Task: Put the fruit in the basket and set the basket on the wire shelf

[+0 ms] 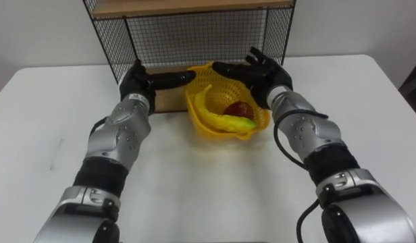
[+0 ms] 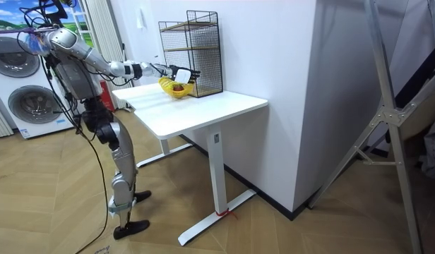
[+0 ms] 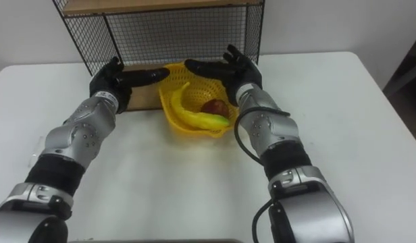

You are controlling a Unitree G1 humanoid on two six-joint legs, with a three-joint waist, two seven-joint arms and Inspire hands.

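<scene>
Basket (image 1: 215, 84) is tilted at the front of the wire shelf (image 1: 194, 34), on or just above the table (image 1: 194, 182); hard to tell. Banana (image 1: 225, 121) and a red fruit (image 1: 239, 108) are inside. Right hand touches it from one side with straight fingers; left hand is open, just off the other side.

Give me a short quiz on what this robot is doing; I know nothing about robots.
1. True or false: the yellow basket stands on the wire shelf's top board.
2. What lies in the basket? A) a banana and a red fruit; B) two oranges; C) nothing.
3. Fill in: the right hand touches the basket with fingers that are ___ (straight or curled).
Key: 1 false; 2 A; 3 straight.
</scene>
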